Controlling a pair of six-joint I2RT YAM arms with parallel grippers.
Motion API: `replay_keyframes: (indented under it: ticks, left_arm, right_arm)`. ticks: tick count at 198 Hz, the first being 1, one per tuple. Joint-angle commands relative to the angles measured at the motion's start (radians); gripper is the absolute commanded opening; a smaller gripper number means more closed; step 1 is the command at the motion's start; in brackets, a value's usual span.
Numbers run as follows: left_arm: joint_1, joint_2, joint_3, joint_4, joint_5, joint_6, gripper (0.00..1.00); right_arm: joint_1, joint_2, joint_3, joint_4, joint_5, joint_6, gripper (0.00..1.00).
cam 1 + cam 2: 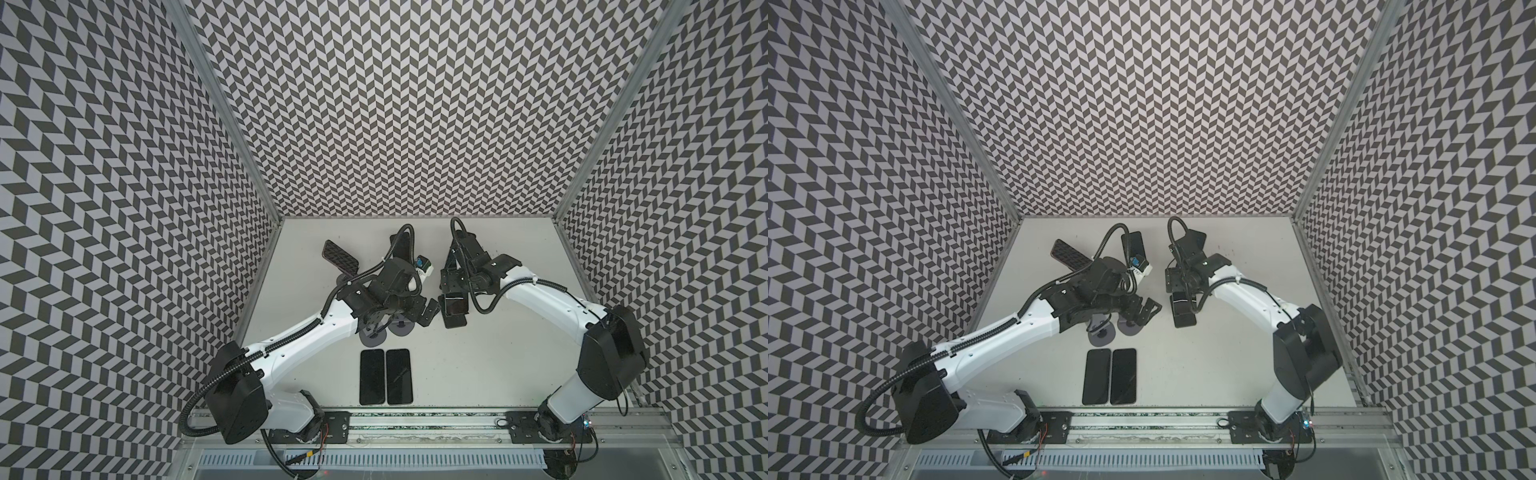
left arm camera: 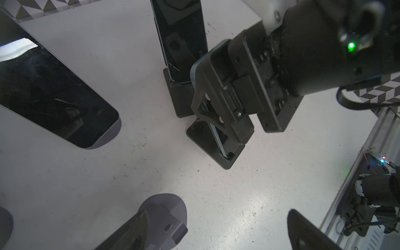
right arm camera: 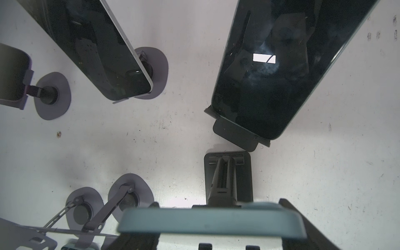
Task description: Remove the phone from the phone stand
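**Right tool point(image 1: 454, 306) at the phone point(image 3: 212, 220).** The phone stands propped in its black stand point(image 3: 228, 173), mid-table point(image 1: 498, 374). The tool straddles the phone's upper, teal edge with a finger at either side; whether the pads press it cannot be told. The left tool point(image 2: 216, 216) hangs just beside, released and empty, touching neither phone nor stand. Judged hazards: (a) the stand is unheld, so a lift off the line of its cradle could catch the lower lip and drag or tip the stand; (b) a grip high on smooth, narrow edges may slip, letting the phone drop back or fall flat; (c) a second phone point(image 3: 270, 75) on a like stand is just beside, and a swing that way could knock it over. Two flat phones point(image 1: 372, 376) lie nearer the front, side by side.
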State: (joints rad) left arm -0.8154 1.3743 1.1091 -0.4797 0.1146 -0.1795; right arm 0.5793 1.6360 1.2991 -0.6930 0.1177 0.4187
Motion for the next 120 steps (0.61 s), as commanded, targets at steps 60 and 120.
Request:
replay_keyframes:
  ticks: [60,120]
  left_arm:
    - [0.004,-0.020,-0.010,0.018,0.002,0.006,1.00]
    - [0.004,-0.030,-0.015,0.016,-0.004,0.008,1.00]
  right_arm:
    - [-0.001,-0.005,0.005,0.029,0.014,-0.015,0.76]
    - [0.001,-0.013,0.013,0.021,0.022,-0.017,0.68]
